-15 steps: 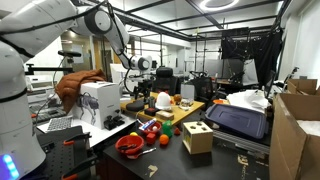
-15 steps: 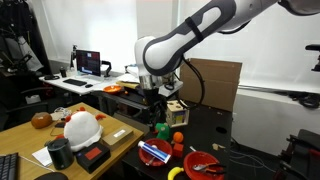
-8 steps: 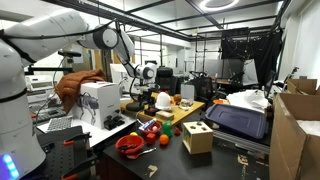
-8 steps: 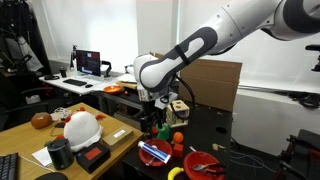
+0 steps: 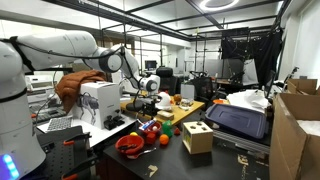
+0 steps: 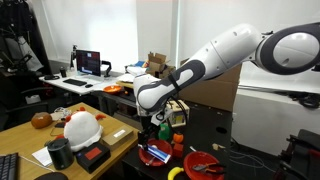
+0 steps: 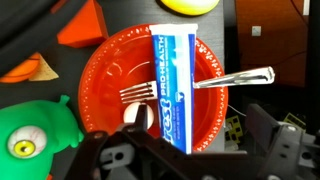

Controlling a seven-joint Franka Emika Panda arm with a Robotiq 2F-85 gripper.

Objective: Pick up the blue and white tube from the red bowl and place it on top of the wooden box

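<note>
Poised above the red bowl [image 7: 110, 70] with the gripper [image 7: 187, 148] spread wide and clasping nothing, looking down on the blue and white tube [image 7: 178, 80] lying inside that bowl across a fork [image 7: 245, 76], with the wooden box [image 5: 197, 137] standing apart from the bowl.

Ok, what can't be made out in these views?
Gripper opening: wrist view, dark and blurred at the bottom edge.
Red bowl, lower rim: wrist view, behind the gripper.
Fork, middle: wrist view, under the blue and white tube.
Tube's small print: wrist view, blurred.
</note>
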